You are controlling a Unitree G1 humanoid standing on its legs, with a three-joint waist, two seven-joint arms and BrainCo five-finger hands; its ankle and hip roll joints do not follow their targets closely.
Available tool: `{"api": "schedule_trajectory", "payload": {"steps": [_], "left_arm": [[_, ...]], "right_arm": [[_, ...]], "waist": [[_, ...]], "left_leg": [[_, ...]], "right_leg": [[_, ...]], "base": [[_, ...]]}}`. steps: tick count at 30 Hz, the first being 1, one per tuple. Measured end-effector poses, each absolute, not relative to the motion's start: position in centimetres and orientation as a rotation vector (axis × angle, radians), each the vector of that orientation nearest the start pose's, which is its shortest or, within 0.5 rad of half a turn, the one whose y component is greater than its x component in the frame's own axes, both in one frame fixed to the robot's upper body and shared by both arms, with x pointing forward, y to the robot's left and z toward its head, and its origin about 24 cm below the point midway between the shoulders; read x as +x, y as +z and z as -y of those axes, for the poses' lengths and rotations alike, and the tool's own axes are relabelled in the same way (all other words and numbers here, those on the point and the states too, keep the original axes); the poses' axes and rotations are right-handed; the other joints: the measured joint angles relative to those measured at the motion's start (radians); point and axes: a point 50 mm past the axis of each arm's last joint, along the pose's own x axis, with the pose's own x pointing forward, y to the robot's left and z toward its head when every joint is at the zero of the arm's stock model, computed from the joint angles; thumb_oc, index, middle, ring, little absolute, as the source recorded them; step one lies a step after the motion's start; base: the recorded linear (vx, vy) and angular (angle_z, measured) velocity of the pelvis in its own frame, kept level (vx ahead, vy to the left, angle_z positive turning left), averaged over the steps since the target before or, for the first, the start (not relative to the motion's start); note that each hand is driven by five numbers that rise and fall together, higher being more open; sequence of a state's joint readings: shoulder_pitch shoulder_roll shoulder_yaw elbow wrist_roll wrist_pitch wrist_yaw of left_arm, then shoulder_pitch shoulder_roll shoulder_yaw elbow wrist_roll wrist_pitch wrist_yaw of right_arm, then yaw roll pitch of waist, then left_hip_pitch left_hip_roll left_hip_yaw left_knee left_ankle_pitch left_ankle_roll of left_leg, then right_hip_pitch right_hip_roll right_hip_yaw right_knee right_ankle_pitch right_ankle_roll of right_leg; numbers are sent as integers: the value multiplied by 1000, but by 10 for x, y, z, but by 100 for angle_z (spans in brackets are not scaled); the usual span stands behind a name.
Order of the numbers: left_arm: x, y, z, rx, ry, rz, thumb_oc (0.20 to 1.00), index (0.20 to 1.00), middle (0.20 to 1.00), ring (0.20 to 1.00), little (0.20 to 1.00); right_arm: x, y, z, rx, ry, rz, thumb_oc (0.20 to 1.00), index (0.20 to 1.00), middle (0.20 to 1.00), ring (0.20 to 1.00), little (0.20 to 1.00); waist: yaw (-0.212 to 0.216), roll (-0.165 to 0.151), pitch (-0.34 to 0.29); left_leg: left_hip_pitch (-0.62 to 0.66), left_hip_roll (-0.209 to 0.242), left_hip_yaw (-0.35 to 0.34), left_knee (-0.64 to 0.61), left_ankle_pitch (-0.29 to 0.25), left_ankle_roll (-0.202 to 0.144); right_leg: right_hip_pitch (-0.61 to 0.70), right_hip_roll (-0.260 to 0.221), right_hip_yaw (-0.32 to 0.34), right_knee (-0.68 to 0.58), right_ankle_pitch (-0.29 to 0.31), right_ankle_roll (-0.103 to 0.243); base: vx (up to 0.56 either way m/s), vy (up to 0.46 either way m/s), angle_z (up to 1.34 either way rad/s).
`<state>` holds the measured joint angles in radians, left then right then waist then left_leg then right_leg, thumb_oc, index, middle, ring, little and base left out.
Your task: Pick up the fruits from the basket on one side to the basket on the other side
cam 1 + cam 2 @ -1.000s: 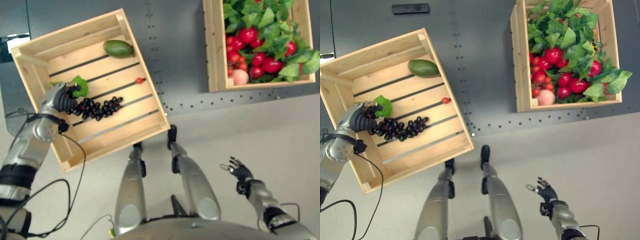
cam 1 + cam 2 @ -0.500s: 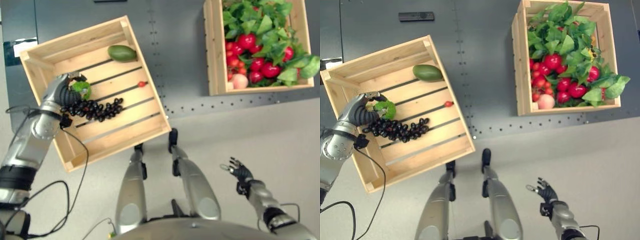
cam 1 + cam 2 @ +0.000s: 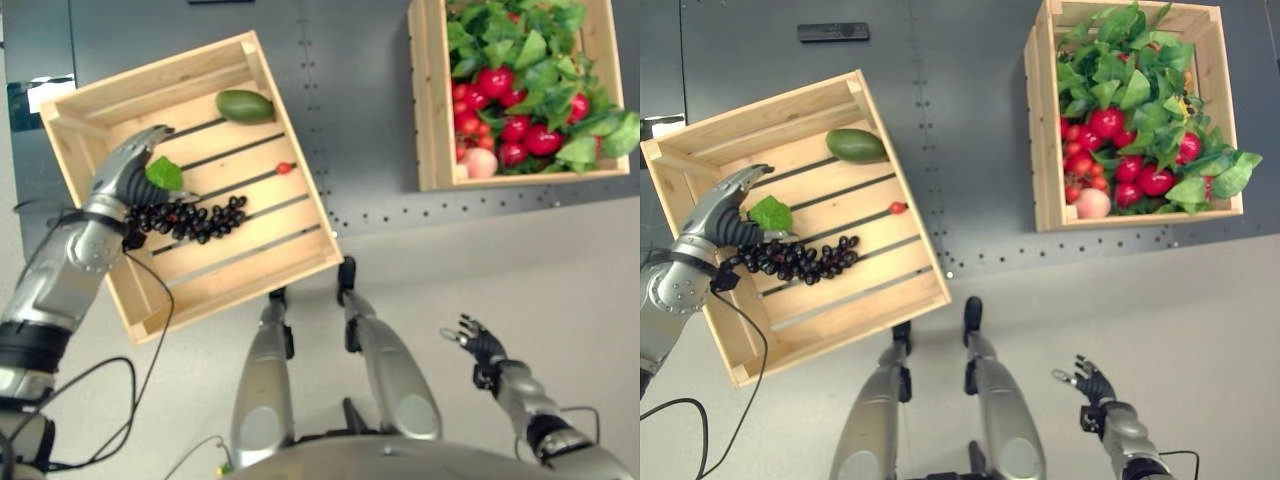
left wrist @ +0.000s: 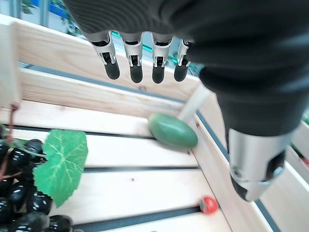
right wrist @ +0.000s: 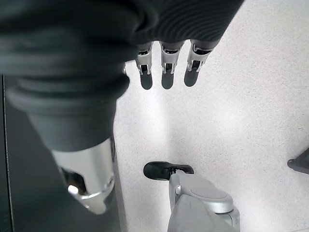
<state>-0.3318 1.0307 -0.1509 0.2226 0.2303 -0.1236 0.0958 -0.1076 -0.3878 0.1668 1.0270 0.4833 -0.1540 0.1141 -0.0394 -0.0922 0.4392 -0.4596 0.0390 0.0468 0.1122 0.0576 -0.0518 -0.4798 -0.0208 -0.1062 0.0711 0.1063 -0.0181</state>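
From the left eye view, no writing can be read. The left hand [image 3: 128,172] has straightened its fingers since half a second ago, letting go of the green leaf [image 3: 165,173] atop the black grapes [image 3: 190,216] in the left crate [image 3: 262,70]; the bunch runs along the slats. The left wrist view shows fingers [image 4: 136,67] extended above an avocado [image 4: 172,130] and small red fruit [image 4: 208,204]. The right hand [image 3: 482,346] hangs relaxed, empty, far from the right crate [image 3: 428,110].

Two crates of pale, unfinished slatted wood: left crate [image 3: 265,75], right crate [image 3: 428,95]. Glossy black grapes [image 3: 195,217] with a matt, veined green leaf [image 4: 60,166]. A smooth, dull green mango [image 4: 172,131]. Shiny red fruits [image 3: 520,120] among leaves. Matt grey perforated metal tabletop [image 3: 360,110].
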Motion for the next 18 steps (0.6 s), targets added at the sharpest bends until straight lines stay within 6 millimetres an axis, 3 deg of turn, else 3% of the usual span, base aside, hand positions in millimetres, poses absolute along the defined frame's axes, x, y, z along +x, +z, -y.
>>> {"api": "schedule_trajectory", "payload": {"steps": [13,18], "left_arm": [[322,149,-285,1429,-133,74,1000,1000,1000,1000,1000],[329,144,-287,1486,-145,25,1000,1000,1000,1000,1000]], "right_arm": [[185,-104,269,13,-150,-736,1000,1000,1000,1000,1000],[186,-104,269,10,-148,-733,1000,1000,1000,1000,1000]], "waist": [[-4,7,4],[-13,7,4]], "left_leg": [[-4,-1,3,0,0,0],[-5,-1,3,0,0,0]], "right_leg": [[-5,0,2,0,0,0],[-6,0,2,0,0,0]], "base": [[0,0,0],[0,0,0]]}}
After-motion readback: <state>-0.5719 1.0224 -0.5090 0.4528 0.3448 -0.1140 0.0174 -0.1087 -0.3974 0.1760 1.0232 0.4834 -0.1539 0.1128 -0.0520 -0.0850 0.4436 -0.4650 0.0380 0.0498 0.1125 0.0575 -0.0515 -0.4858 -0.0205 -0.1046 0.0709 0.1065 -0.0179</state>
